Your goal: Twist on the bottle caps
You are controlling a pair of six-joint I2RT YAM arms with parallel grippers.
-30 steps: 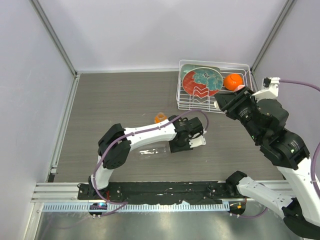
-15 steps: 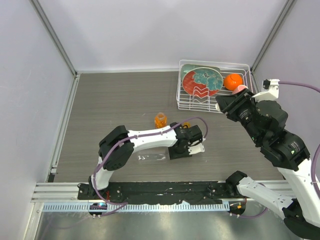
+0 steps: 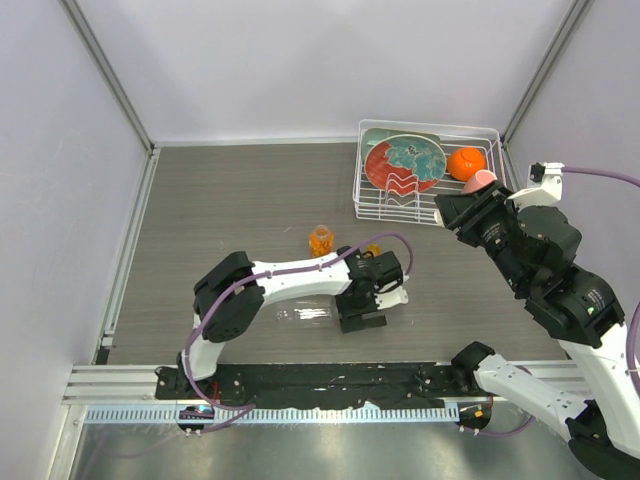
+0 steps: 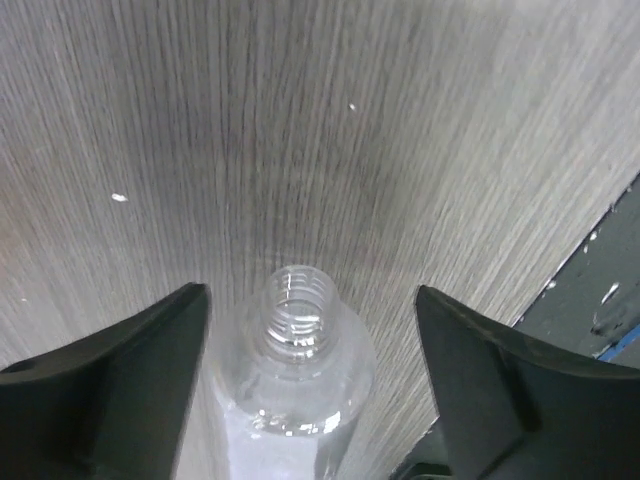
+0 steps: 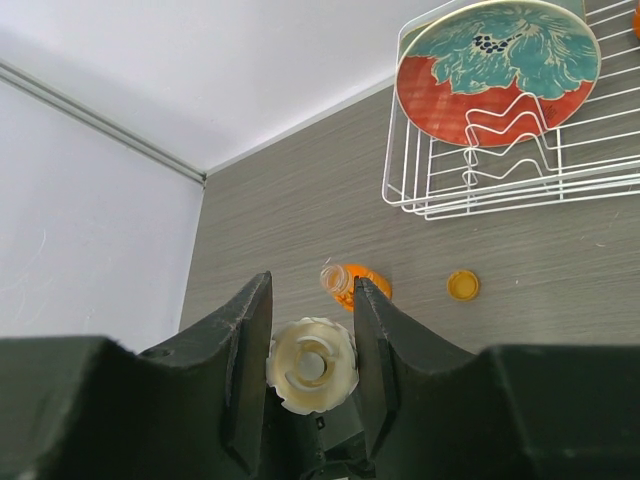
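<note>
A clear bottle (image 4: 290, 385) with a bare threaded neck sits between the fingers of my open left gripper (image 4: 310, 295), with a gap on each side. From above, this bottle (image 3: 303, 315) appears to lie on its side just left of the left gripper (image 3: 365, 318). My right gripper (image 5: 312, 340) is shut on the cream-white cap (image 5: 312, 366) and is held high near the rack (image 3: 452, 208). The orange bottle (image 3: 320, 240) (image 5: 352, 284) stands open, and the orange cap (image 3: 373, 249) (image 5: 462, 285) lies to its right.
A white wire dish rack (image 3: 430, 124) at the back right holds a red and teal plate (image 3: 405, 162) (image 5: 497, 70) and an orange bowl (image 3: 466, 162). The black rail at the table's near edge (image 4: 600, 290) runs close to the left gripper.
The left gripper has opened and let go of the clear bottle, which now rests lower, nearer the front edge. The right arm has hardly moved.
</note>
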